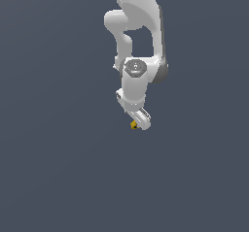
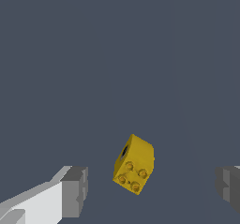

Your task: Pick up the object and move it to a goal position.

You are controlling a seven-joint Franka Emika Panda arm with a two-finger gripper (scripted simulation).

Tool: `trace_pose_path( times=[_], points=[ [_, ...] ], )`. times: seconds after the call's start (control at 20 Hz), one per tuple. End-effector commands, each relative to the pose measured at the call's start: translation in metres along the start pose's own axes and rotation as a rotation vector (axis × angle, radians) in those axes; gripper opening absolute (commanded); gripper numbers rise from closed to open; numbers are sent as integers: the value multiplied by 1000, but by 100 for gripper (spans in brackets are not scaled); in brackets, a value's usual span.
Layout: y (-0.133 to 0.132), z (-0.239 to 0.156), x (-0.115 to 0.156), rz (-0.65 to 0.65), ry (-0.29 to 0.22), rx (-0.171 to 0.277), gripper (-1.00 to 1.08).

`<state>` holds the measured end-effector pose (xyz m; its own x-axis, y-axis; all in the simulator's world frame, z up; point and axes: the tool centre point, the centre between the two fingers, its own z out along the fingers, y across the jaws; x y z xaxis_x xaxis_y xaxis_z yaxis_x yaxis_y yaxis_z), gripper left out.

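The object (image 2: 133, 165) is a small yellow-orange chunky block with round studs on one face and a dark hole on another. In the wrist view it lies on the grey floor between my two grey fingertips (image 2: 75, 191), touching neither. My gripper (image 2: 150, 190) is open with a wide gap. In the exterior view the white arm hangs down and my gripper (image 1: 139, 124) is right at the object (image 1: 133, 125), which peeks out as a tiny yellow speck on the exterior view's left of the fingers.
A plain dark grey floor (image 1: 58, 177) spreads all around. No goal marker or other object shows in either view.
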<state>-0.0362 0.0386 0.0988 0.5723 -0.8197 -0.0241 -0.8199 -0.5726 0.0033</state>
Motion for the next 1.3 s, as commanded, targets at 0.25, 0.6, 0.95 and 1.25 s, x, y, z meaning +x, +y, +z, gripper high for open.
trace_pose_path(
  times=[0.25,0.6,0.95,1.25],
  points=[
    [1,11,-8,197,7,2,100],
    [3,20,-14,365,15,5,100],
    [4,25,-18,472,20,8,100],
    [5,27,-19,511,23,9,100]
  ],
)
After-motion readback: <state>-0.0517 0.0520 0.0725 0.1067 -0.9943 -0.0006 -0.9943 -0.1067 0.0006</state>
